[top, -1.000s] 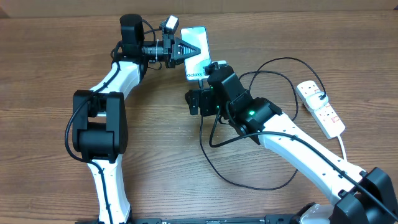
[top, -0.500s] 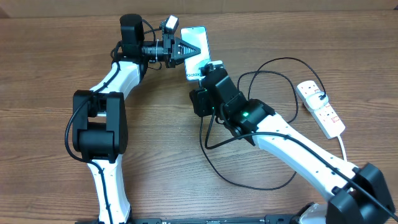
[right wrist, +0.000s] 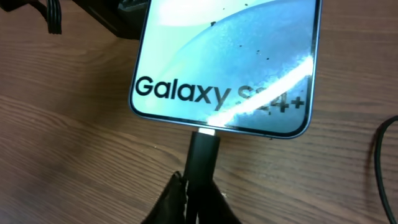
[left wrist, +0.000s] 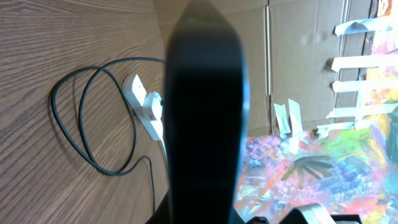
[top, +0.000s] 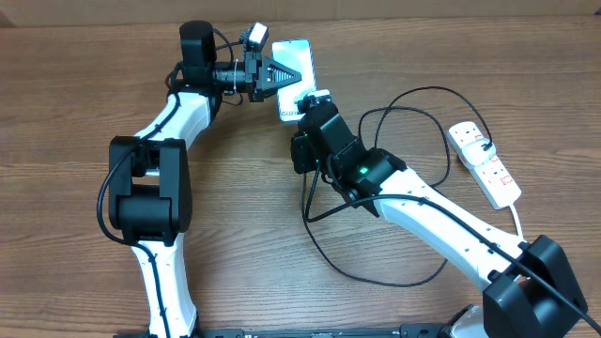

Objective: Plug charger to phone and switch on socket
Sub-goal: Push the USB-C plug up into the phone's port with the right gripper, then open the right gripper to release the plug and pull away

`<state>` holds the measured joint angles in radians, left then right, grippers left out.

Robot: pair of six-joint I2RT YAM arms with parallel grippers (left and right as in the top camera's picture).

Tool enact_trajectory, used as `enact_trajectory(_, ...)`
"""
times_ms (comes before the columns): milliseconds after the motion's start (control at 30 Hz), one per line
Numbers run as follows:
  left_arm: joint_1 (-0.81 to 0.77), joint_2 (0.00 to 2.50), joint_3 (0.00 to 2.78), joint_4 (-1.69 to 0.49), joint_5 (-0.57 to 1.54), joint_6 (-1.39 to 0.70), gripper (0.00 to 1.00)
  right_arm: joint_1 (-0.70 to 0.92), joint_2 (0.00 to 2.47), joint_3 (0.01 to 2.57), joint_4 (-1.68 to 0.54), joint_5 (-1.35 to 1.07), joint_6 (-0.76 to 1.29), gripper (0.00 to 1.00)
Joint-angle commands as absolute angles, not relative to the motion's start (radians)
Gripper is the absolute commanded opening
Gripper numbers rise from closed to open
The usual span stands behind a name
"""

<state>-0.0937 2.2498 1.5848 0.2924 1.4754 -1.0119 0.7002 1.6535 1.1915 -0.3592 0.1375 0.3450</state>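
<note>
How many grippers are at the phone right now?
2. The left gripper sits over the middle of the phone, its state unclear; the right gripper is at the end marked Galaxy, shut on the charger connector.

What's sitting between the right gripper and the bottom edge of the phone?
Only the charger's connector tip, held in the jaws of the right gripper, its end meeting the phone. The right wrist view shows it.

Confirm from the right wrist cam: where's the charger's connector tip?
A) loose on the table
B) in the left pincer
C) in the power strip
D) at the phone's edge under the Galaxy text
D: the right pincer holds the connector tip against the phone edge, just below the Galaxy lettering.
</note>
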Motion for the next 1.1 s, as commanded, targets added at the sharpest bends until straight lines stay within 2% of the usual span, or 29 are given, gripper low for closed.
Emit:
enact_trajectory(0,-0.101,2.227,1.599,0.297,1.552,-0.964,0.04,0.700,1.650,1.198,-0.301,0.150,0.331,0.04)
enact_trajectory(700,-0.173,2.227,1.599,0.289,1.581,-0.965,0.04,0.678,1.650,1.203,-0.048,0.189,0.308,0.04)
enact_trajectory(833,-0.178,2.227,1.599,0.289,1.580,-0.952,0.04,0.676,1.650,1.203,-0.133,0.181,0.319,0.04)
enact_trajectory(1067,-0.180,2.227,1.599,0.289,1.581,-0.788,0.04,0.676,1.621,1.206,-0.175,0.116,0.319,0.07)
